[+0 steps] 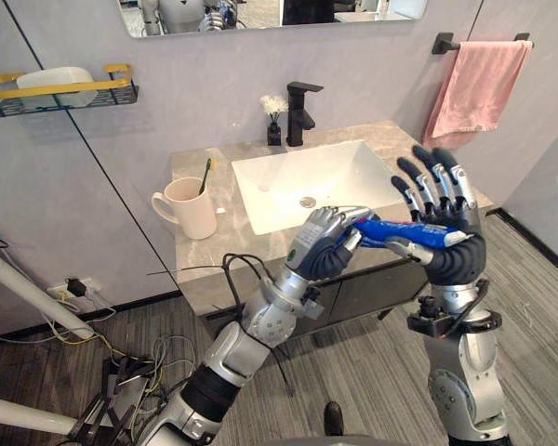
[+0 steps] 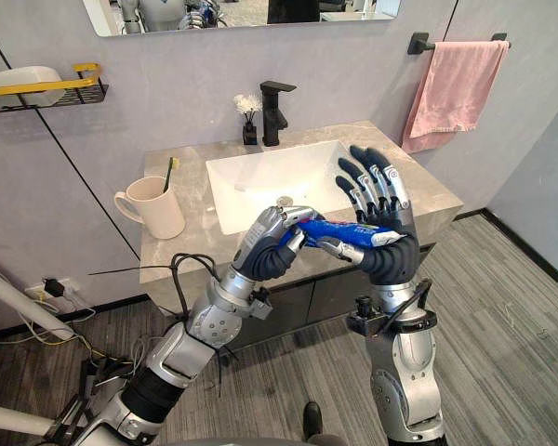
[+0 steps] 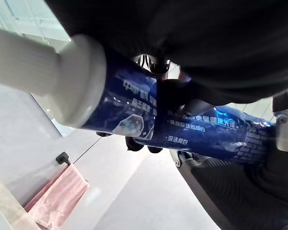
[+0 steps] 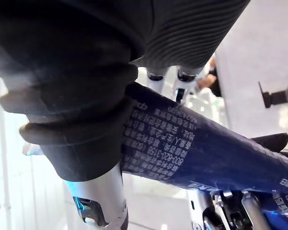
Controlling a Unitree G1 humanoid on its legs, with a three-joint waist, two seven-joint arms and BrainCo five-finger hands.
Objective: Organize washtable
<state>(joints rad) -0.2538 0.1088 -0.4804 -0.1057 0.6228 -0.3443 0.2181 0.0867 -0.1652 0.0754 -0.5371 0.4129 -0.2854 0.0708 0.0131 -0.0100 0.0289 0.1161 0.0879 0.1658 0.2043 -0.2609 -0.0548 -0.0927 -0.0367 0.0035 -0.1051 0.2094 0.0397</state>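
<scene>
Both robot hands on the tube [image 1: 405,230], held in the air over the front edge of the desk [image 1: 200,269].

I see the left robot hand [image 1: 321,243] with its fingers curled round the tube's cap end; its wrist view shows the white cap sticking out past the grip. My right robot hand [image 1: 446,218] stands palm towards the left one, fingers straight and spread upward, thumb folded across under the tube, so the tube lies roughly level against the palm, resting on the thumb. The tube is clear of the desk, in front of the sink [image 1: 279,177]. On the desk to the left of the sink there is a cup [image 1: 193,209] with a toothbrush [image 1: 205,175] in it. The tap [image 1: 300,111] is behind the sink, and a towel [image 1: 479,84] hangs on the wall to the right.
</scene>
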